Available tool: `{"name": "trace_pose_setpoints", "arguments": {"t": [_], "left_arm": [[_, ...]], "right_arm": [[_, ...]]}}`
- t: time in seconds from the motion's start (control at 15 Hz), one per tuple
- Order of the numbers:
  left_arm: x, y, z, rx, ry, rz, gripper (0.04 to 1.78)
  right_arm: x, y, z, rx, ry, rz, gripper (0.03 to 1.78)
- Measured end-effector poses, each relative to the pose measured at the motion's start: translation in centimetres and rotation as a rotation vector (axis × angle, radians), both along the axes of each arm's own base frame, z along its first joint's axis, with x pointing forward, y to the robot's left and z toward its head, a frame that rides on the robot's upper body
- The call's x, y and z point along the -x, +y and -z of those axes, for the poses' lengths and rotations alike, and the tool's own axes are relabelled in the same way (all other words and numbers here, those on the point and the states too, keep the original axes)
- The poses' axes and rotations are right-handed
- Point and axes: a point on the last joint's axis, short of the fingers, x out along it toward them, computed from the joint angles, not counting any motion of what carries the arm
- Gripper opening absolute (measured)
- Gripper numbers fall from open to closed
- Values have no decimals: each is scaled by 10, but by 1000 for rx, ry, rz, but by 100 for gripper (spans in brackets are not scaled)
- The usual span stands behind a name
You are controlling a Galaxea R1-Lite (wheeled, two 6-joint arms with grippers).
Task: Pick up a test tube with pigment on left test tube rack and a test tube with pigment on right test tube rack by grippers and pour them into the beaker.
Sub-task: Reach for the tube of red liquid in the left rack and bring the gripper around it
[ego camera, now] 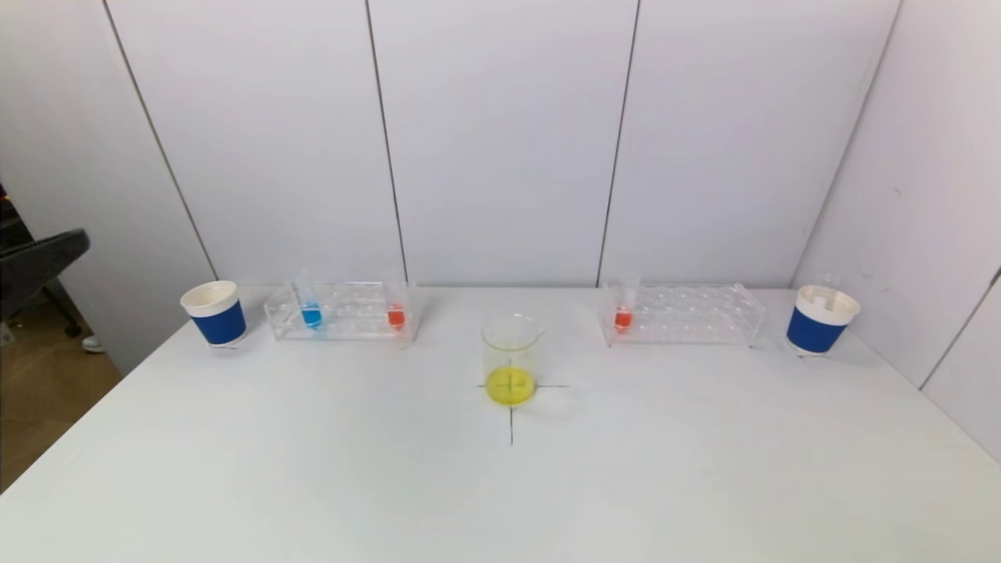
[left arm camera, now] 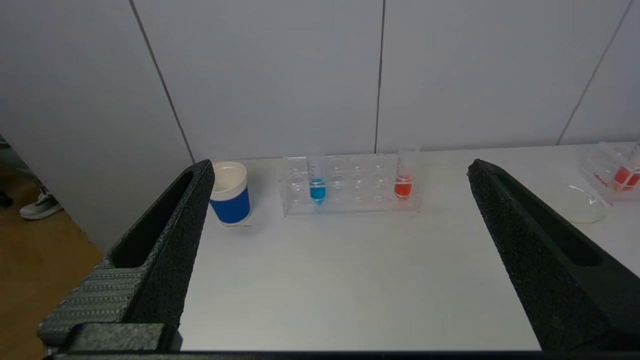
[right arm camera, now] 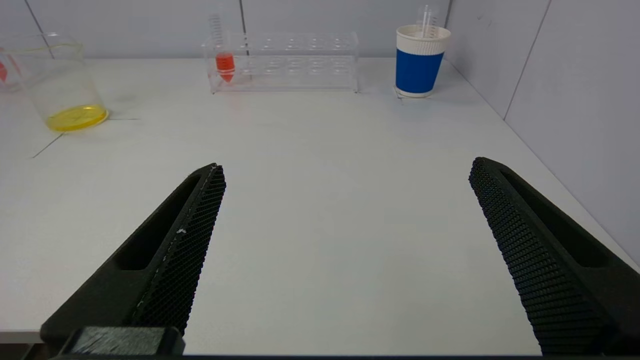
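I see the beaker (ego camera: 511, 361) holding yellow liquid at the tabletop (ego camera: 313, 469) centre; the left rack (ego camera: 342, 311) carries a blue tube (ego camera: 310, 311) and an orange tube (ego camera: 396, 313); the right rack (ego camera: 682, 313) carries one orange tube (ego camera: 624, 311); my left end effector (left arm camera: 340, 170) and right end effector (right arm camera: 345, 167) hang spread wide, empty, well short of the racks.
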Motion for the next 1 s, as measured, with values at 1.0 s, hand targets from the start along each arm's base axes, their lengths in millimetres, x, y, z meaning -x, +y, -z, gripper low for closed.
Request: {"name": "trace_pose_setpoints", "arguments": {"t": [1.0], "left_arm": [[-193, -55, 78, 9, 42, 35, 177]], "right_arm": [[0, 0, 0, 0, 0, 0, 177]]}}
